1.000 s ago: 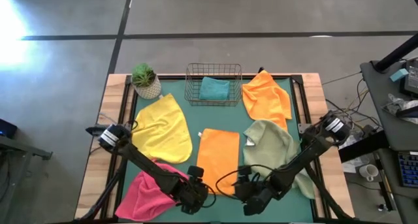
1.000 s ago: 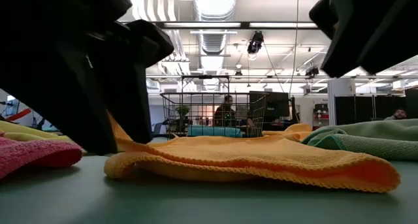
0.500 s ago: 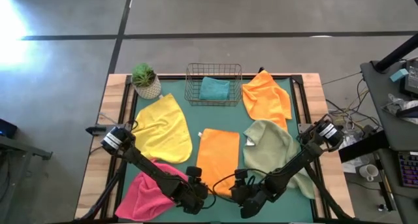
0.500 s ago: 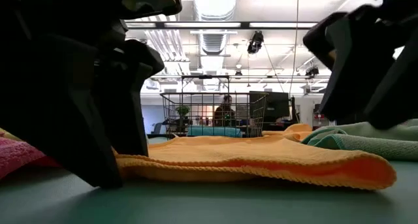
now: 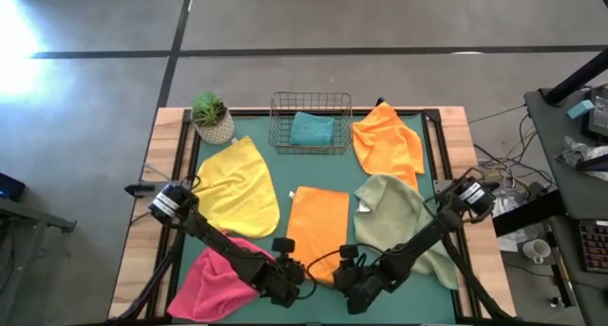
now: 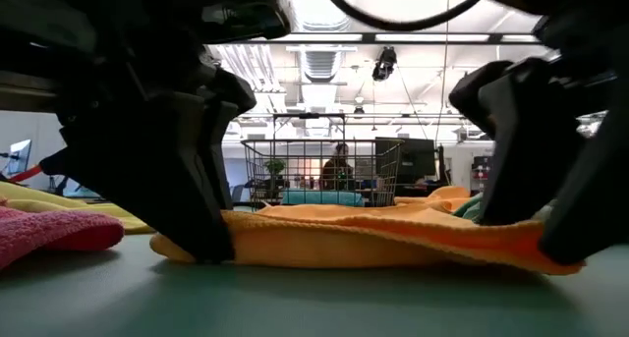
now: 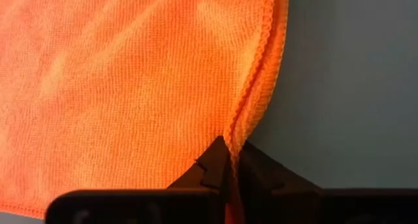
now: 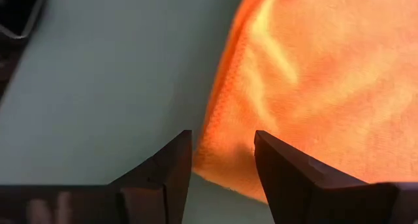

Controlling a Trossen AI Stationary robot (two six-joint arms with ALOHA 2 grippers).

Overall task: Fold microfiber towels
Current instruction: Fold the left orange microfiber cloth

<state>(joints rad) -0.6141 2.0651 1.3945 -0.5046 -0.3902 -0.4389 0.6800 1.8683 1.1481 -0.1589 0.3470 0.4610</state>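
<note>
Industrial lab: exposed ceiling ducts, concrete floor.

Free room and obstacles. Both grippers crowd the near edge of the folded orange towel: left gripper pinching its corner, right gripper spread over the other. Pink towel and sage towel flank it closely. Bare green table lies between this towel and the wire basket.

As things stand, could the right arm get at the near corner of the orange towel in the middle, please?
Probably yes: the right gripper is open, its fingers straddling that corner of the orange towel, with nothing between.
</note>
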